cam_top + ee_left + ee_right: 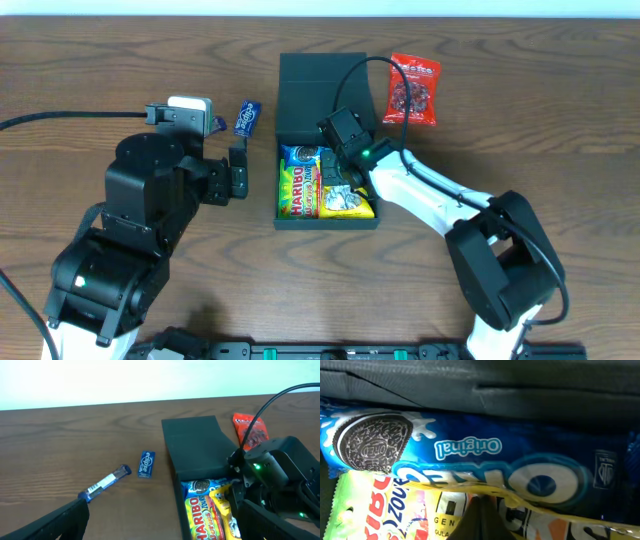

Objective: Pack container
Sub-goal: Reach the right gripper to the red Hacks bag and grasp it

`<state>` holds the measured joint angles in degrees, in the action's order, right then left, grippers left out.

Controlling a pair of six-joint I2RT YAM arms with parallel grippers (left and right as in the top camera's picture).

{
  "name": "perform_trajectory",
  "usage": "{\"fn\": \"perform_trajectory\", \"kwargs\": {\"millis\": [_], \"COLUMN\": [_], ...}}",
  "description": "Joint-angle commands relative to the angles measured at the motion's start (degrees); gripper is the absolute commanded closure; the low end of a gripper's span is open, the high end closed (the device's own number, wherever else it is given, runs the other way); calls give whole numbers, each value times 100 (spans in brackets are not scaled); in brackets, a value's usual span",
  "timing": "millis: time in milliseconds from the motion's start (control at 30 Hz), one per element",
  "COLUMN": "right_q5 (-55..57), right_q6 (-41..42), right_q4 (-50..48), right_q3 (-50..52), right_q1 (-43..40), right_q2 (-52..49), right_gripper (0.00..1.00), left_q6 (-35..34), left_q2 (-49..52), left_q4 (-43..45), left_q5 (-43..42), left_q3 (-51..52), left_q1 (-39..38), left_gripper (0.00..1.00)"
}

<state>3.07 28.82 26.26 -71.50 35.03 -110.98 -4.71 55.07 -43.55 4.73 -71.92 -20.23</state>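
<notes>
The dark teal container (325,85) stands open at the table's middle, its lid (195,445) folded back. Inside lie a Haribo packet (293,185), a blue Oreo packet (303,155) and a yellow packet (352,204). My right gripper (345,172) is down inside the box. In the right wrist view its fingers (480,522) are shut together on the yellow packet's edge (545,515), just below the Oreo packet (470,450). My left gripper (238,170) is open and empty, left of the box, above bare table (165,525).
A red snack packet (414,90) lies right of the lid. A small blue gum packet (247,117) and a blue-and-white tube (105,482) lie left of the box. The right arm's cable arcs over the lid.
</notes>
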Motion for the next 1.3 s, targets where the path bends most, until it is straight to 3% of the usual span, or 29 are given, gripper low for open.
{"fn": "perform_trajectory", "kwargs": {"millis": [0, 367, 600, 633, 700, 767, 800, 867, 1033, 1267], "right_q5": [-120, 236, 730, 737, 741, 741, 741, 667, 560, 697], "right_q6": [-195, -236, -404, -404, -407, -431, -446, -603, -1296, -1305], "right_q4": [57, -317, -881, -946, -1263, -1547, -1670, -1934, -2632, -3099], "right_q3": [0, -201, -199, -197, -195, -195, -195, -195, -195, -199], "right_q1": [-57, -334, -1370, -1547, -1954, -2186, -2258, -2347, -2376, -2415], "right_q2": [-260, 1027, 1235, 1189, 1029, 844, 743, 555, -9, -927], "right_gripper": [99, 99, 98, 91, 39, 16, 10, 1, 1, 1], "left_q6": [-61, -59, -46, -46, -46, -46, -44, -46, -46, -46], "left_q2": [-20, -20, -9, -9, -7, -7, -7, -7, -7, -7], "left_q4": [-13, -11, -13, -13, -11, -11, -11, -11, -11, -11], "left_q5": [20, 39, 39, 39, 39, 39, 39, 39, 39, 39], "left_q3": [-72, -72, -72, -72, -72, -72, -72, -72, -72, -72], "left_q1": [39, 39, 39, 39, 39, 39, 39, 39, 39, 39], "left_gripper": [5, 5, 5, 5, 5, 5, 5, 5, 5, 5]}}
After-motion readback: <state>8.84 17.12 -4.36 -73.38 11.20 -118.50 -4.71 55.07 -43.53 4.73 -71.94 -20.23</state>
